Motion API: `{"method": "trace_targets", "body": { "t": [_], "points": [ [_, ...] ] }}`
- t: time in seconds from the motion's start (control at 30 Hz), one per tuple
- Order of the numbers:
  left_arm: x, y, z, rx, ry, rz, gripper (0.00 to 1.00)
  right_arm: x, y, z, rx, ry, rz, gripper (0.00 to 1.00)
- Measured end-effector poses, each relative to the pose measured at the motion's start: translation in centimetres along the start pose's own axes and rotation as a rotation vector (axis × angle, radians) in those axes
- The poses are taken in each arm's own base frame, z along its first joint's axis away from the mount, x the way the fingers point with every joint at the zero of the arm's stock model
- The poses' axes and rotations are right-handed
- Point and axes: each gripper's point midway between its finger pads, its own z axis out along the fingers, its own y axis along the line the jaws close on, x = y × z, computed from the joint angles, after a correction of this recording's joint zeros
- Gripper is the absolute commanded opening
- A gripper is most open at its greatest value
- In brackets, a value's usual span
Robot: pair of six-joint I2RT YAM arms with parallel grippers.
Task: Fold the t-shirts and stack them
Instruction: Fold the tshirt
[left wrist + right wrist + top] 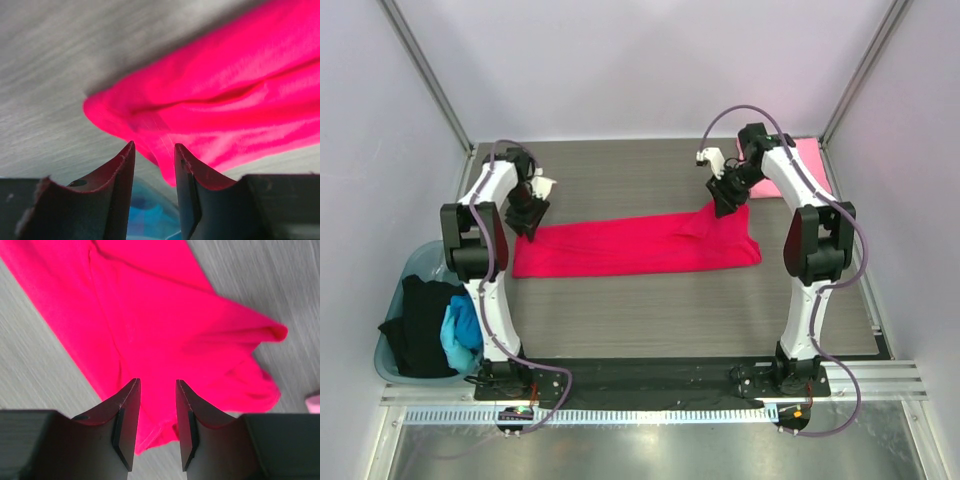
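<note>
Currently, item one: crimson t-shirt, lying as a long narrow band across the table from 9 to 3 o'clock, folded lengthwise by my judgement. Step in hand: the crosswise fold. The next move calls for both ends pinched cleanly and one end carried over the other, edges matched.
Item two: my left gripper, at the band's 9 o'clock end, jaws parted a narrow way, the cloth's corner just off the fingertips, not clamped.
Item three: my right gripper, over the 3 o'clock end, jaws parted alike, cloth beneath, nothing gripped.
Item four: pink t-shirt, flat at 1 o'clock.
Item five: black t-shirt and blue t-shirt, heaped in the basket at 8 o'clock, not yet folded
</note>
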Motion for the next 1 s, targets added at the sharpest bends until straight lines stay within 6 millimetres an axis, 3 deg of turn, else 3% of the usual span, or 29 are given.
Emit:
{"method": "trace_targets", "body": {
  "t": [0.2, 0.4, 0.5, 0.57, 0.6, 0.63, 0.87, 1.0],
  "points": [
    [-1.9, 0.9, -0.3, -0.02, -0.038, -0.022, 0.39, -0.8, -1.3, 0.2, 0.013, -0.011, -0.005, 0.4],
    [-2.0, 1.1, 1.1, -0.014, -0.014, -0.039, 0.38, -0.7, -1.5, -0.1, 0.019, -0.014, 0.008, 0.4],
    [-1.8, 1.1, 2.0, -0.008, 0.005, -0.041, 0.3, -0.8, -1.5, -0.1, 0.018, -0.015, 0.011, 0.4],
    [-1.7, 1.0, 2.4, -0.003, 0.014, -0.048, 0.16, -0.8, -1.5, -0.1, 0.017, -0.015, 0.012, 0.4],
    [-1.7, 1.0, 2.6, -0.001, 0.018, -0.048, 0.04, -0.8, -1.5, -0.1, 0.017, -0.015, 0.012, 0.4],
    [-1.7, 1.0, 2.7, -0.001, 0.019, -0.051, 0.0, -0.8, -1.5, -0.1, 0.017, -0.015, 0.012, 0.4],
    [-1.4, 1.1, 2.5, -0.005, 0.008, -0.072, 0.0, -0.6, -1.3, 0.1, 0.011, -0.01, 0.015, 0.4],
    [-0.3, 1.0, 0.9, -0.02, -0.017, -0.097, 0.0, -0.3, -1.1, 0.4, 0.003, -0.002, 0.012, 0.4]
  ]
}}
